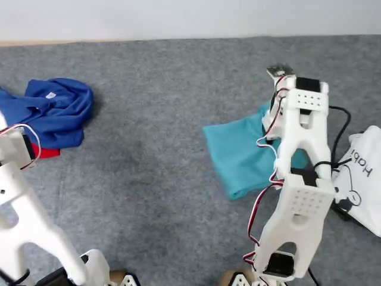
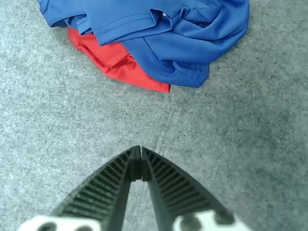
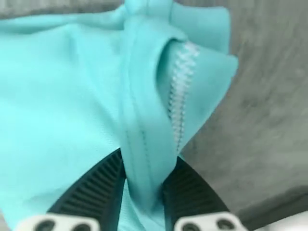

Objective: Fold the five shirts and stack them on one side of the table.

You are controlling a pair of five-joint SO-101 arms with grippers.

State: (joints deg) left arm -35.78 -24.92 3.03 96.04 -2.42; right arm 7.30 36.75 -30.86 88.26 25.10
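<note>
Tabletop (image 1: pixel 155 179): grey felt-like cover. It looks grippy, so dragged cloth may bunch rather than slide.

Teal shirt (image 1: pixel 238 155): lies right of the tabletop's centre, partly under the right arm (image 1: pixel 300 149). One stitched edge of it is lifted into that arm's grip. The rest is loosely doubled over, not a tidy fold. A hard pull from here would probably drag the whole shirt instead of turning one flap.

Blue shirt (image 1: pixel 56 113): a crumpled heap near the left edge, toward the far side, and not yet folded.

White shirt (image 1: pixel 363 173): printed, at the right edge, just beside the teal one. A wide sweep of the right arm could snag it or push it off the edge.

Red shirt (image 2: pixel 115 62): pinned under the blue heap with one corner poking out. Lifting the blue one carelessly may bring both up together.

Right gripper (image 3: pixel 147 163): fingers clamped on a narrow rolled ridge of the teal shirt (a thin bite). The fabric could slip out mid-fold if it is tugged sideways.

Left gripper (image 2: pixel 141 154): fingers pressed together on nothing, over bare cover near the blue and red pile.
</note>
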